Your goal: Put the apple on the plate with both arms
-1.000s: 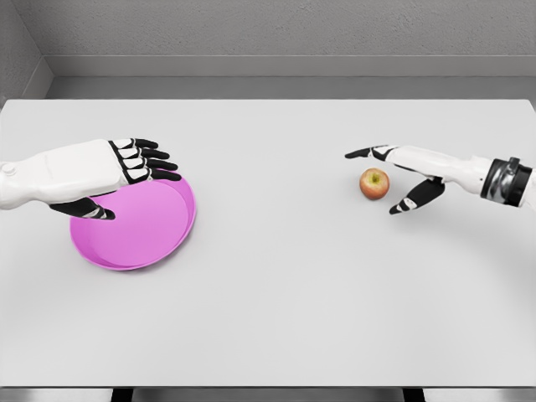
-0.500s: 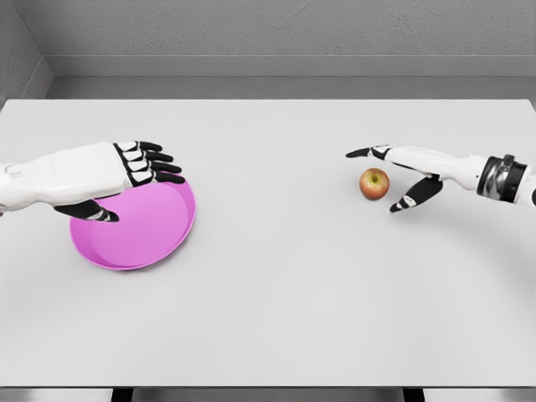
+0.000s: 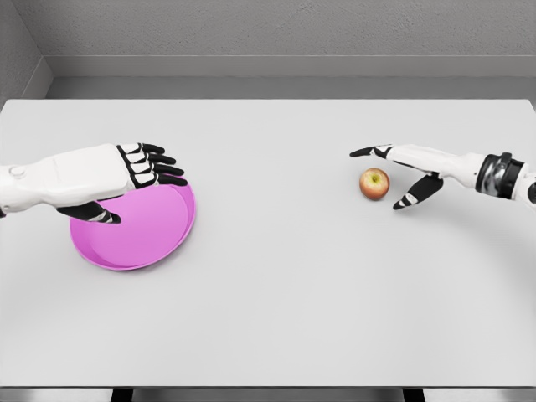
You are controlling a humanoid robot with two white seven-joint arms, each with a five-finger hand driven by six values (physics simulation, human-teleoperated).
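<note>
The left hand [image 3: 109, 176] hovers over the far-left part of the pink plate [image 3: 146, 239], fingers spread and holding nothing. The plate lies on the white table [image 3: 276, 310], well apart from the apple [image 3: 374, 183], which sits at the right. Just beside the apple, the right hand [image 3: 408, 167] has its fingers spread around it, apparently not touching. No writing is legible.

You're looking at a wide, flat, pale grey rectangular table [image 3: 276, 310] that fills most of the view. Behind the table's far edge runs a darker grey floor strip [image 3: 285, 87], then a rough grey wall [image 3: 285, 29].
</note>
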